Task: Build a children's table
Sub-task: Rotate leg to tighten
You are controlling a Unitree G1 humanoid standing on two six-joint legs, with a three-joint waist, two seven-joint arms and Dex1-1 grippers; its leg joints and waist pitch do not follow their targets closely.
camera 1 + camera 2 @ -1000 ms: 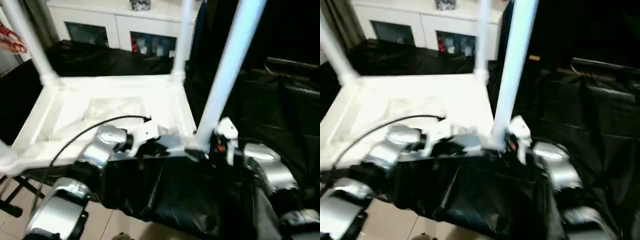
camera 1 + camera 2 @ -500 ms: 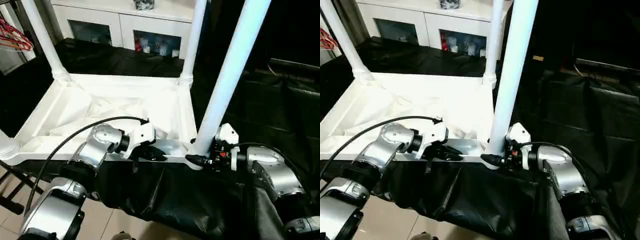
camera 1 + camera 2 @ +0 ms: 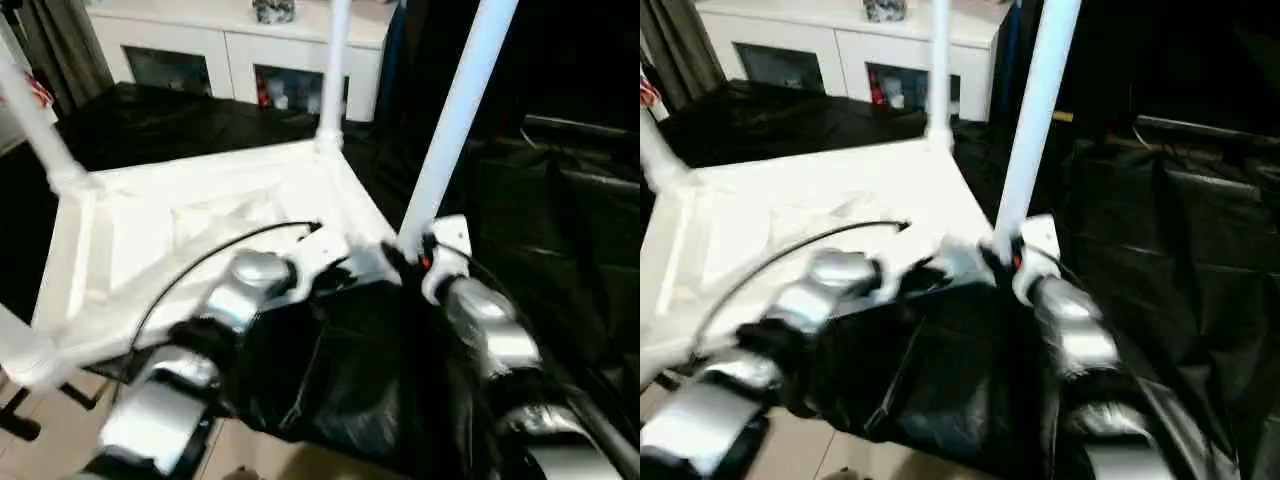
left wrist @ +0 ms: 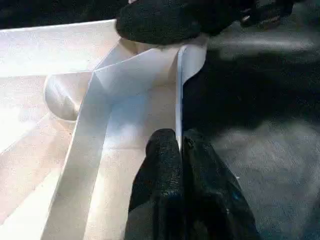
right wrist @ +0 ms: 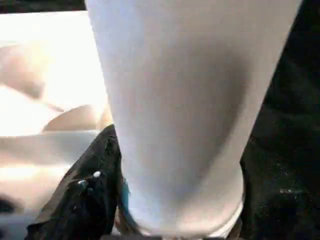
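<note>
We see the white plastic children's table [image 3: 200,240] lying upside down on black cloth [image 3: 330,370], legs pointing up. Our left gripper [image 4: 179,150] has its fingers pinching the thin rim of the top. Our right gripper [image 3: 395,262] grips the near white round leg [image 3: 455,120] at its base.

Head stereo pair looking down over both forearms; wrist cameras close on table rim [image 4: 178,75], leg [image 5: 185,100]
</note>
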